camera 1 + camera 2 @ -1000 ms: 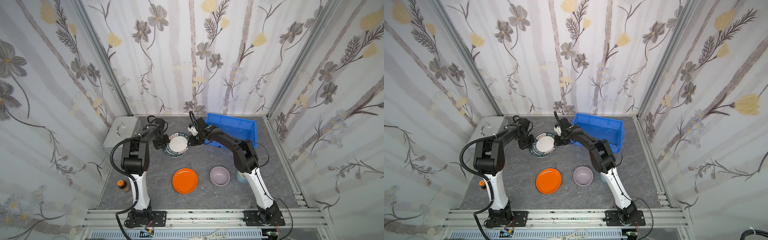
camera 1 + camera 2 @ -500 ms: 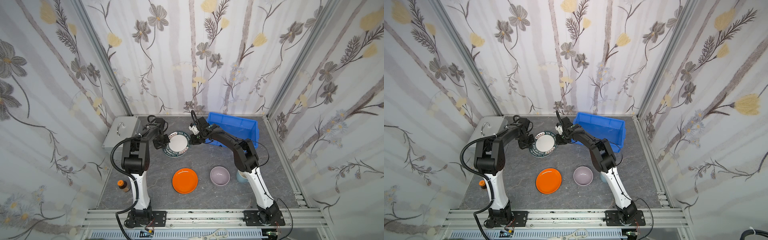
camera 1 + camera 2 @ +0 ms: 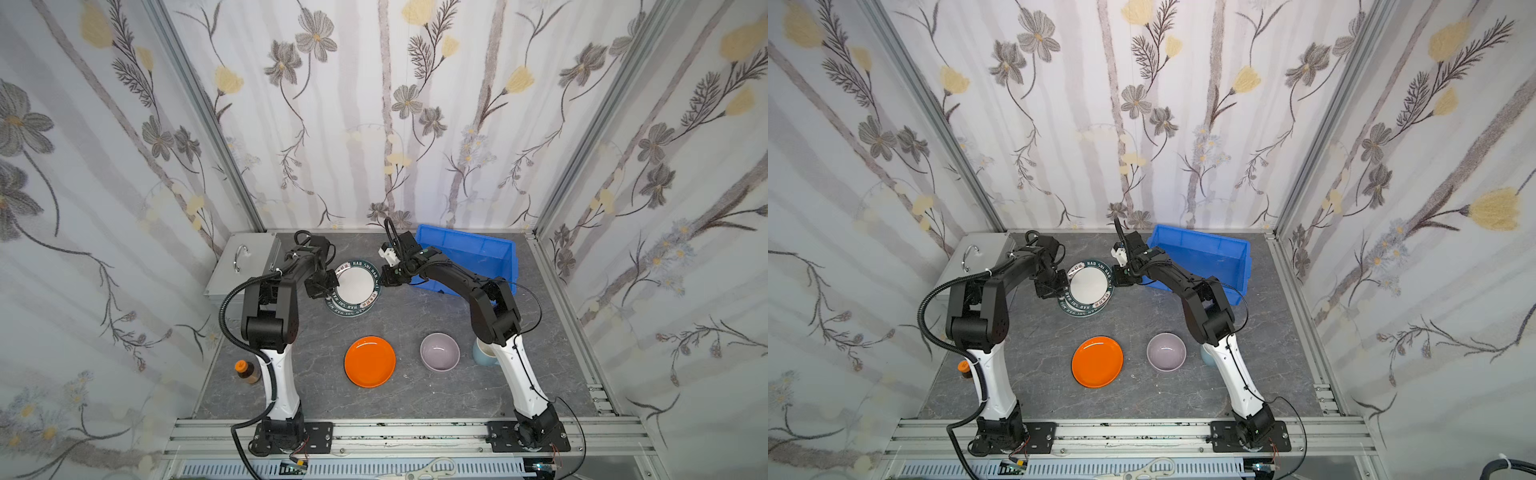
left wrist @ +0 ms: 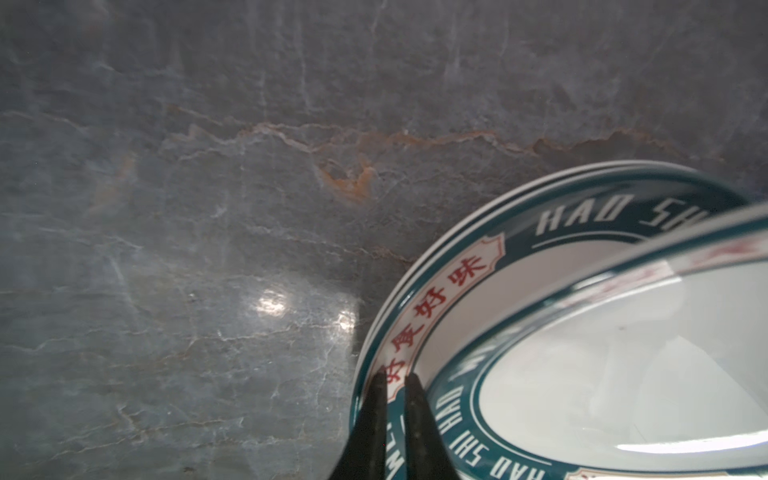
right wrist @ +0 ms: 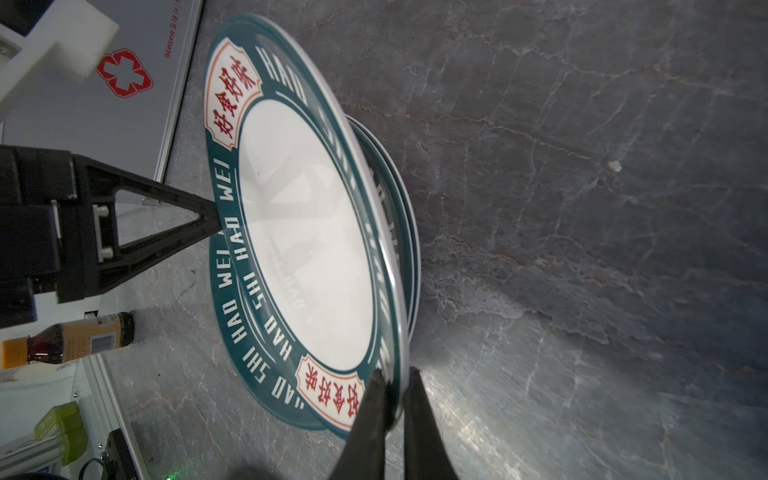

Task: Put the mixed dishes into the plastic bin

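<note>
Two white plates with dark-green lettered rims lie stacked at the back middle of the table. The upper plate point(image 3: 357, 282) point(image 3: 1090, 284) point(image 5: 303, 228) is tilted off the lower plate point(image 3: 353, 309) point(image 4: 457, 274) point(image 5: 257, 370). My right gripper point(image 3: 384, 280) point(image 5: 395, 374) is shut on the upper plate's right rim. At the plates' left edge, my left gripper point(image 3: 328, 286) point(image 4: 395, 376) hangs over the lower rim, jaws slightly apart and holding nothing. The blue plastic bin point(image 3: 465, 241) point(image 3: 1200, 245) stands just behind the right arm. An orange plate point(image 3: 370, 361), a lilac bowl point(image 3: 439, 351) and a pale-blue mug point(image 3: 482, 353), half hidden by the right arm, sit near the front.
A silver metal case point(image 3: 245, 262) point(image 5: 104, 104) with a handle lies at the back left, close to the left arm. A small brown bottle point(image 3: 247, 372) point(image 5: 70, 340) with an orange cap stands at the front left. Papered walls close in three sides.
My right gripper's jaws have shut on the upper plate's rim. The left gripper's jaws have parted a little. Both arms have stayed nearly in place.
</note>
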`<act>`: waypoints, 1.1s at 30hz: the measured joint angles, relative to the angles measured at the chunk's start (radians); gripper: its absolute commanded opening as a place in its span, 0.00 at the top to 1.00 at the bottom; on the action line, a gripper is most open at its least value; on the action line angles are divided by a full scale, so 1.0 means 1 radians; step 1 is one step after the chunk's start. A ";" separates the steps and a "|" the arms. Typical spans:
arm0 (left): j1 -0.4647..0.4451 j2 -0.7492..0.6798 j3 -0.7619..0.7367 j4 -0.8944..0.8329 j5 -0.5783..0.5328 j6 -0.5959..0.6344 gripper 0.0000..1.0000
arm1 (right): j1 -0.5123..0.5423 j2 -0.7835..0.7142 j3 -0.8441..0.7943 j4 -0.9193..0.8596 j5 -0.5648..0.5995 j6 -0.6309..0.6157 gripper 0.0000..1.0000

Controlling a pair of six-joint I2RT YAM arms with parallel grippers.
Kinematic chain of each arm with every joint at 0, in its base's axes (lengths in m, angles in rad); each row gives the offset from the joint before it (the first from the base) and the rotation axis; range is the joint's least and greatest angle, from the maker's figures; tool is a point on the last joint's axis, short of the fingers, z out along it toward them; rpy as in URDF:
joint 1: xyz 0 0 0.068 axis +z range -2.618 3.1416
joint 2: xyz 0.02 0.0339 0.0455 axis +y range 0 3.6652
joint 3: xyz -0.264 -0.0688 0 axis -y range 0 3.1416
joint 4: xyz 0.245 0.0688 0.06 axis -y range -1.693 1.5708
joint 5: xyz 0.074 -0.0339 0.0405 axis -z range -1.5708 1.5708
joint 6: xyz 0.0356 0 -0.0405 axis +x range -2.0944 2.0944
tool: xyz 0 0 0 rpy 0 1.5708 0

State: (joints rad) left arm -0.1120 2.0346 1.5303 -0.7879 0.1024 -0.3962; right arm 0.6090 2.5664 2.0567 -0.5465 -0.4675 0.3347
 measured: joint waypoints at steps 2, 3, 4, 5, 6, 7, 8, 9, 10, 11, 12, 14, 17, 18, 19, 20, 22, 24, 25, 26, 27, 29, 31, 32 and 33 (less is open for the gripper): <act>0.000 -0.013 -0.006 0.006 0.010 0.000 0.49 | -0.005 -0.001 -0.001 0.003 -0.026 0.008 0.96; -0.002 -0.018 -0.008 0.014 0.021 0.004 0.47 | -0.005 -0.001 -0.001 0.003 -0.039 0.008 0.96; -0.002 -0.022 -0.010 0.019 0.030 0.004 0.45 | -0.002 -0.002 -0.002 -0.002 -0.054 0.008 0.96; -0.004 -0.026 -0.010 0.021 0.034 0.009 0.42 | -0.001 -0.004 -0.002 -0.010 -0.064 0.008 0.96; -0.004 -0.031 -0.010 0.024 0.037 0.017 0.40 | 0.000 -0.006 -0.003 -0.016 -0.073 0.007 0.96; -0.003 -0.037 -0.010 0.027 0.041 0.025 0.39 | 0.000 -0.010 -0.003 -0.026 -0.084 0.007 0.96; -0.002 -0.042 -0.010 0.030 0.040 0.025 0.39 | -0.002 -0.014 -0.003 -0.034 -0.088 0.007 0.96; -0.001 -0.047 -0.010 0.032 0.040 0.026 0.39 | -0.003 -0.017 -0.003 -0.037 -0.092 0.007 0.96; 0.000 -0.052 -0.010 0.033 0.041 0.027 0.39 | -0.005 -0.021 -0.003 -0.041 -0.097 0.007 0.96; 0.001 -0.056 -0.010 0.036 0.041 0.028 0.40 | -0.005 -0.023 -0.003 -0.043 -0.100 0.007 0.96; 0.001 -0.057 -0.010 0.039 0.041 0.030 0.43 | -0.006 -0.023 -0.003 -0.042 -0.100 0.007 0.96; 0.003 -0.056 -0.012 0.044 0.049 0.030 0.48 | -0.006 -0.023 -0.003 -0.047 -0.100 0.007 0.97; 0.003 -0.050 -0.021 0.052 0.056 0.030 0.48 | -0.005 -0.023 -0.003 -0.057 -0.101 0.003 0.98; 0.003 -0.050 -0.027 0.052 0.056 0.030 0.48 | -0.005 -0.023 -0.003 -0.060 -0.101 0.003 0.98; 0.003 -0.051 -0.032 0.052 0.056 0.030 0.47 | -0.004 -0.023 -0.003 -0.063 -0.101 0.003 0.98; 0.003 -0.052 -0.035 0.052 0.056 0.029 0.47 | -0.004 -0.023 -0.003 -0.067 -0.102 0.003 0.98; 0.004 -0.058 -0.038 0.052 0.056 0.029 0.47 | -0.005 -0.026 -0.003 -0.073 -0.102 0.003 0.98; 0.005 -0.068 -0.038 0.051 0.056 0.029 0.46 | -0.007 -0.029 -0.003 -0.074 -0.108 0.003 0.98; 0.006 -0.071 -0.036 0.051 0.056 0.029 0.45 | -0.009 -0.029 -0.003 -0.074 -0.113 0.004 0.98; 0.008 -0.074 -0.032 0.051 0.056 0.029 0.44 | -0.011 -0.031 -0.003 -0.075 -0.116 0.004 0.98; 0.009 -0.076 -0.029 0.051 0.056 0.029 0.44 | -0.013 -0.032 -0.003 -0.075 -0.124 0.004 0.98; 0.011 -0.085 -0.021 0.048 0.055 0.029 0.40 | -0.015 -0.035 -0.003 -0.075 -0.130 0.004 0.98; 0.011 -0.098 -0.016 0.044 0.055 0.028 0.34 | -0.017 -0.043 -0.003 -0.075 -0.136 0.005 0.99; 0.014 -0.107 -0.012 0.041 0.055 0.028 0.28 | -0.018 -0.047 -0.003 -0.075 -0.141 0.005 0.99; 0.014 -0.114 -0.010 0.039 0.055 0.027 0.25 | -0.020 -0.051 -0.003 -0.074 -0.149 0.005 0.99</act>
State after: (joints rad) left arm -0.0982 1.9209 1.5208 -0.7490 0.1574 -0.3691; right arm 0.5892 2.5156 2.0541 -0.6209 -0.6163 0.3401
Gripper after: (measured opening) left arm 0.676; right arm 0.060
